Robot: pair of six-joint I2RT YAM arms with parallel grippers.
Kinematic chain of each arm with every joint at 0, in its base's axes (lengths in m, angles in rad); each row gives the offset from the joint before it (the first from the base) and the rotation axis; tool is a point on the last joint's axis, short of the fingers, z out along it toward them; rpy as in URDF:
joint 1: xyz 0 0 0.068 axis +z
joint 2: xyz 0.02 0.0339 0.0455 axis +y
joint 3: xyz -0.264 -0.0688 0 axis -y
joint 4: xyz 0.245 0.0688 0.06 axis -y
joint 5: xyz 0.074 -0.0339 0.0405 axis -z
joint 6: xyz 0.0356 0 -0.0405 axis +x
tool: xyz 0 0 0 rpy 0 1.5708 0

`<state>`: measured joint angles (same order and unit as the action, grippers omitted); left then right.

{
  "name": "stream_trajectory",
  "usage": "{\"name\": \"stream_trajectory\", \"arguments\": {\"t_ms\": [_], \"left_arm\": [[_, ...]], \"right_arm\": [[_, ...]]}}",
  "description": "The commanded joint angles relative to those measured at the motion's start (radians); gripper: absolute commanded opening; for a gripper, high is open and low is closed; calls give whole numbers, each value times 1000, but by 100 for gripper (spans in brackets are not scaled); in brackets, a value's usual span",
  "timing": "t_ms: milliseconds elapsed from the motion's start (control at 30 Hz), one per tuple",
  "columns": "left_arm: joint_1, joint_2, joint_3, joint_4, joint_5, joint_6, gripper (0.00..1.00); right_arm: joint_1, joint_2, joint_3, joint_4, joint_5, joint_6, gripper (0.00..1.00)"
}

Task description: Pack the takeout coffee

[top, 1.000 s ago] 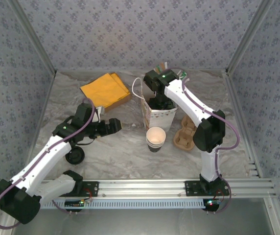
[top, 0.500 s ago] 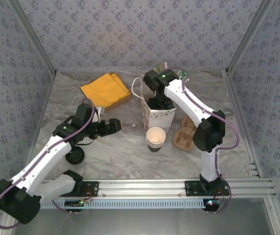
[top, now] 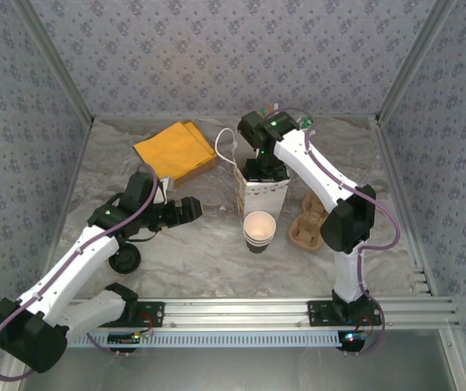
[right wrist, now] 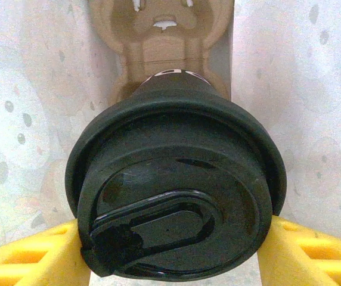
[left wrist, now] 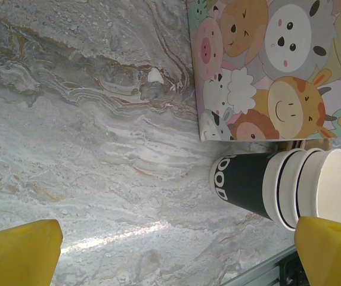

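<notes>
— Where's the paper cup?
— Upright on the worktop, open mouth up, touching or just beside the near side of the cartoon-animal bag. It is to the right of the left hand and apart from it, and nearer than the right hand, which is higher up

— How do the hands stand?
— The left one is held well above the worktop, pointing at the cup, its yellow fingers spread wide with nothing between them. The right arm reaches out and bends down into the bag's mouth; that hand pinches a dark lidded cup by its sides

— Counts?
— One bag. The paper cup looks like a few nested together; I can't tell how many. One lidded cup. One brown carrier on the worktop right of the paper cup, another carrier below the lidded cup between the bag's walls
</notes>
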<state>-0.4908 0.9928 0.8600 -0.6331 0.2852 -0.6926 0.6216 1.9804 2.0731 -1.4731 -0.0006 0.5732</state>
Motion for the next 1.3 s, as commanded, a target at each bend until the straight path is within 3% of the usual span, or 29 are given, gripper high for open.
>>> {"name": "stream_trajectory", "arguments": {"t_ms": [0,1267], "left_arm": [[-3,-14,-11,0,20,-2,100],[-6,-13,-18,7,22,-8,100]], "right_arm": [[7,15,29,-45,1,14,67],[4,21,20,-32,-25,-9,67]]}}
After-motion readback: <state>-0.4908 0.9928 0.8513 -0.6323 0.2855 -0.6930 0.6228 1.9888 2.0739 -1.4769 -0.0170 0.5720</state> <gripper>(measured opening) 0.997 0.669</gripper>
